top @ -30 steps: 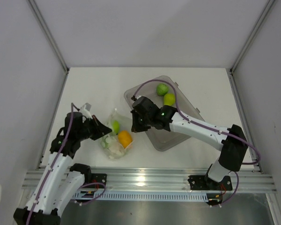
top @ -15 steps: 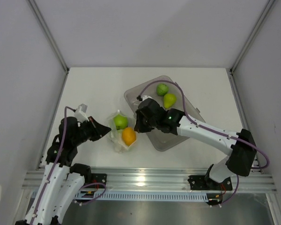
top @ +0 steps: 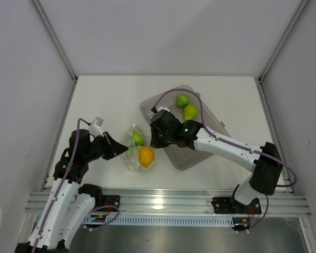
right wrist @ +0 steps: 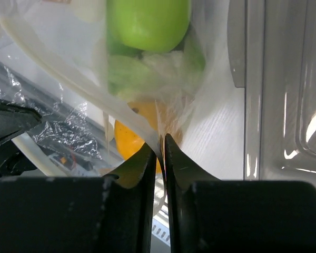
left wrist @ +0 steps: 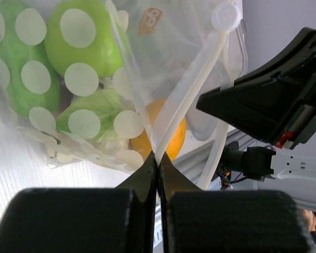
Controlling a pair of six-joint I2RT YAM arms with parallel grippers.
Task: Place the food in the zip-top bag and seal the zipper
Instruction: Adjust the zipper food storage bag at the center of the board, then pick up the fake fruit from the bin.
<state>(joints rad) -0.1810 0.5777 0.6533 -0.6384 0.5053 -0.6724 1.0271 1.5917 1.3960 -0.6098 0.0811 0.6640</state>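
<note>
The clear zip-top bag (top: pixel 137 150) hangs between my two grippers, holding a green apple (top: pixel 138 138), an orange citrus (top: pixel 146 156) and pale green and white pieces. My left gripper (top: pixel 125 150) is shut on the bag's mouth edge (left wrist: pixel 171 126) at its left side. My right gripper (top: pixel 154 141) is shut on the bag's edge at its right side (right wrist: pixel 162 138). The white zipper strip (left wrist: pixel 200 79) runs up from my left fingertips. In the right wrist view the apple (right wrist: pixel 147 23) and citrus (right wrist: pixel 127 138) show through the plastic. A green apple (top: pixel 183 100) and green pear (top: pixel 190 112) lie in the grey bin (top: pixel 210 138).
The grey translucent bin stands right of the bag, under my right arm. The aluminium rail (top: pixel 168 203) runs along the near table edge. White walls close in the left, right and back sides.
The bag has shifted slightly and its contents have resettled: the apple sits higher, the citrus lower right. My left gripper stayed about where it was; the right gripper stayed near the bin's left corner.
</note>
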